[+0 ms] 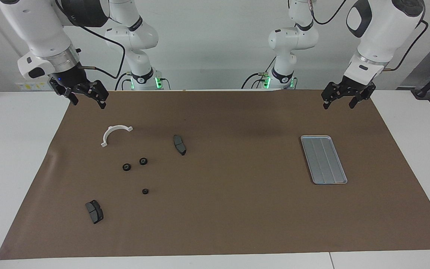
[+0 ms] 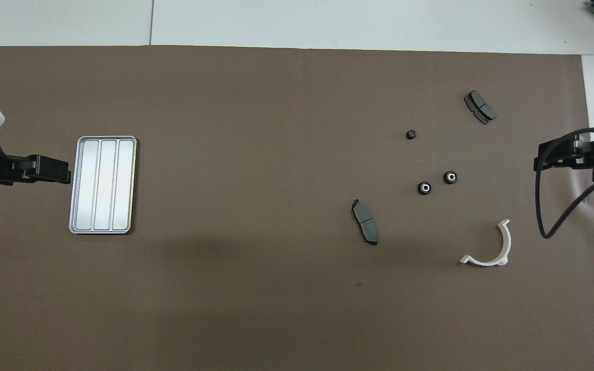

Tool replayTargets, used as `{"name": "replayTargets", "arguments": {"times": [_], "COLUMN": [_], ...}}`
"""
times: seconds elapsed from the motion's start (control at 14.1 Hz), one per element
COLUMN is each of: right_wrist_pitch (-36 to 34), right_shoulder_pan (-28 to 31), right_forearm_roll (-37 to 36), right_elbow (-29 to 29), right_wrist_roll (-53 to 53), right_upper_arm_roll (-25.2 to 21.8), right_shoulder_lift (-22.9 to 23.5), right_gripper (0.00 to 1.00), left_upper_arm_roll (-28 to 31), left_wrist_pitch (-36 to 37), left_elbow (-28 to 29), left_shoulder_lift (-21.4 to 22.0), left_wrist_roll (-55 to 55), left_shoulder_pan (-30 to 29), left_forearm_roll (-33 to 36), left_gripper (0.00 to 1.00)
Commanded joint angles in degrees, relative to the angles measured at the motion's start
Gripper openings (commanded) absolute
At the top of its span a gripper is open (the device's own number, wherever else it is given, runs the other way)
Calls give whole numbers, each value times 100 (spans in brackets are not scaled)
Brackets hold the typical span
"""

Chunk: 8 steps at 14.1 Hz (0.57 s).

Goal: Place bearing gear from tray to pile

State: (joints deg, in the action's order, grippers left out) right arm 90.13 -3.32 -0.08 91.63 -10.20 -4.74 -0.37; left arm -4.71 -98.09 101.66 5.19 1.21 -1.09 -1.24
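The silver-grey tray (image 1: 323, 159) (image 2: 102, 184) lies empty toward the left arm's end of the brown mat. Three small black bearing gears (image 1: 126, 167) (image 1: 143, 161) (image 1: 145, 191) (image 2: 424, 188) (image 2: 450, 177) (image 2: 411, 134) rest on the mat among the pile toward the right arm's end. The pile holds a white semicircular bracket (image 1: 118, 127) (image 2: 482, 262) and two dark brake pads (image 1: 179, 144) (image 1: 94, 211) (image 2: 364, 221) (image 2: 479, 106). My right gripper (image 1: 89, 101) (image 2: 539, 158) hangs open and empty over the mat's edge near the bracket. My left gripper (image 1: 338, 105) (image 2: 65, 174) waits open, raised over the mat's edge by the tray.
The brown mat (image 1: 237, 209) covers most of the white table (image 1: 13, 157). The right arm's black cable (image 2: 549, 221) loops over the mat's edge near the bracket.
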Motion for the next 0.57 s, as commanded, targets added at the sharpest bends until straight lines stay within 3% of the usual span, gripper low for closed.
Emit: {"name": "replayTargets", "arguments": {"times": [0.0, 0.21, 0.5], "right_wrist_pitch": [-153, -416, -251], "right_shoulder_pan": [60, 60, 51], "right_forearm_roll": [61, 105, 26], "right_elbow": [31, -250, -242], "right_wrist_roll": [168, 168, 221], "right_upper_arm_roll": [-10, -10, -1], "right_shoulder_lift": [-121, 1, 11], "right_gripper": [100, 100, 100], "left_upper_arm_roll": [14, 14, 14], "left_wrist_pitch": [-69, -70, -70], "left_elbow": [170, 170, 170], "left_shoulder_lift": [149, 149, 149], "left_wrist_roll": [-7, -7, -7], "left_shoulder_pan": [-14, -14, -14], "left_forearm_roll": [-69, -69, -69], "left_gripper": [100, 100, 100]}}
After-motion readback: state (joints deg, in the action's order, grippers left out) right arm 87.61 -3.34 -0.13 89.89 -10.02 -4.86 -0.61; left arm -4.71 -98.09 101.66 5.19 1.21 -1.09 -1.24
